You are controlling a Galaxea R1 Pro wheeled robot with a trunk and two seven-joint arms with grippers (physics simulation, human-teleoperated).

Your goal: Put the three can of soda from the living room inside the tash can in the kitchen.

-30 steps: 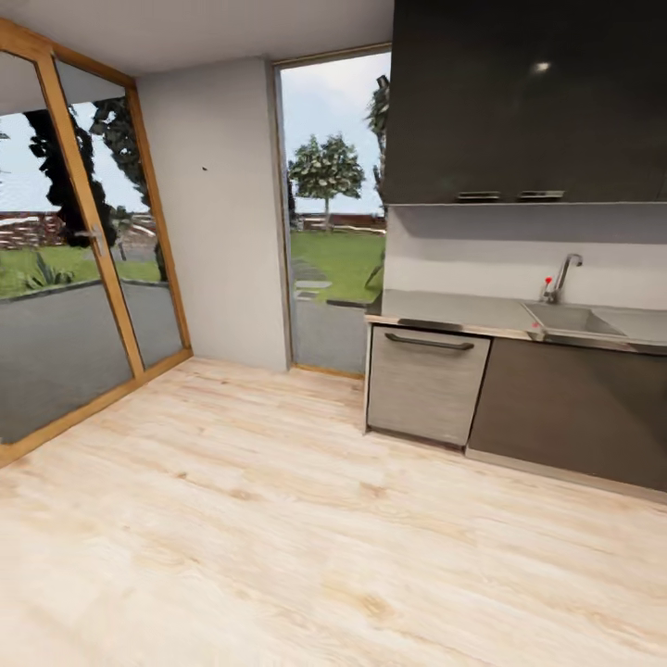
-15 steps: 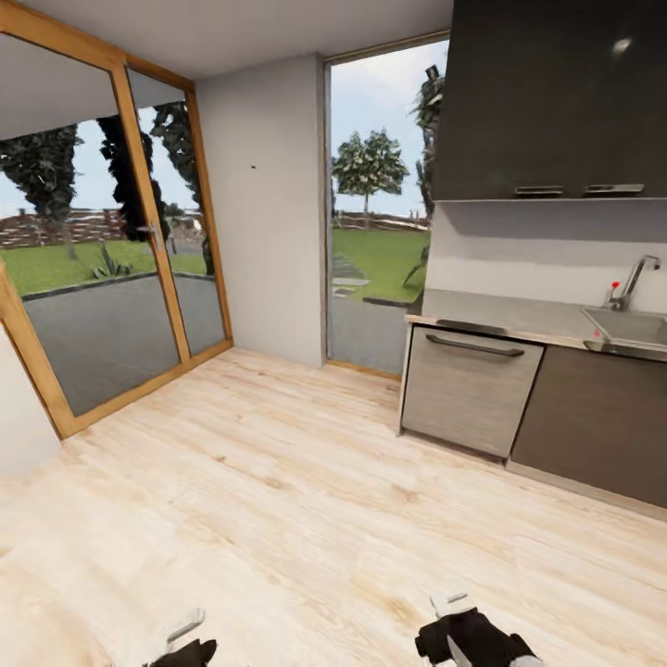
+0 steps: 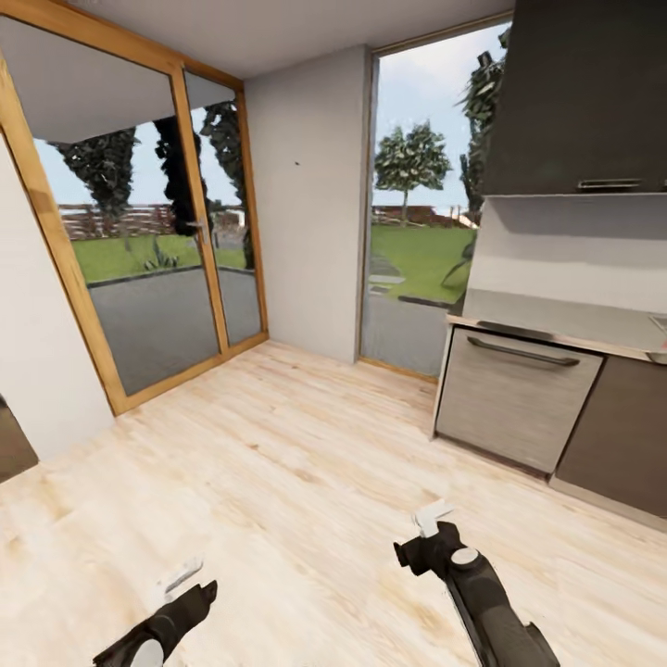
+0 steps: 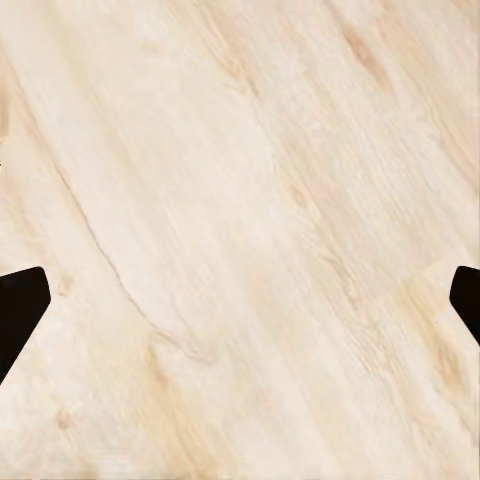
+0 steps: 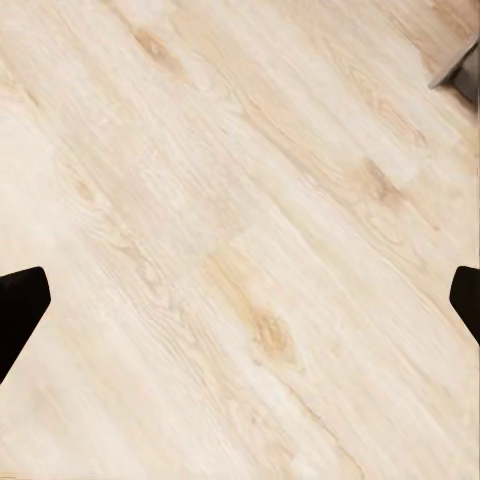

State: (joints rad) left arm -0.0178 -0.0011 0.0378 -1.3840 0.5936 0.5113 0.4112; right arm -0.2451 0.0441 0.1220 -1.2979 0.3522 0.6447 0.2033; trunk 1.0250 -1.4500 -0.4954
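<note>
I am in the kitchen, over its pale wood floor [image 3: 278, 463]. The soda cans and the trash can are out of view. My left gripper [image 3: 185, 582] hangs low at the near left, and my right gripper [image 3: 430, 523] is at the near right, both above bare floor. In the left wrist view, the dark fingertips [image 4: 20, 305] sit far apart at the frame's edges with only floorboards between them. The right wrist view shows the same, with fingertips [image 5: 20, 300] spread wide and nothing held. Both grippers are open.
Glossy dark upper cabinets [image 3: 593, 93] hang over a steel counter [image 3: 556, 326] on the right, with a grey handled drawer front [image 3: 514, 394] and a dark lower cabinet [image 3: 621, 435] below. Wood-framed glass doors [image 3: 148, 269] stand at the left, a tall window [image 3: 417, 250] straight ahead, and a white wall [image 3: 37, 371] close by.
The whole view has swung left, so the counter and sink slid right and the sink left the frame. Both arms have risen into the bottom of the head view.
</note>
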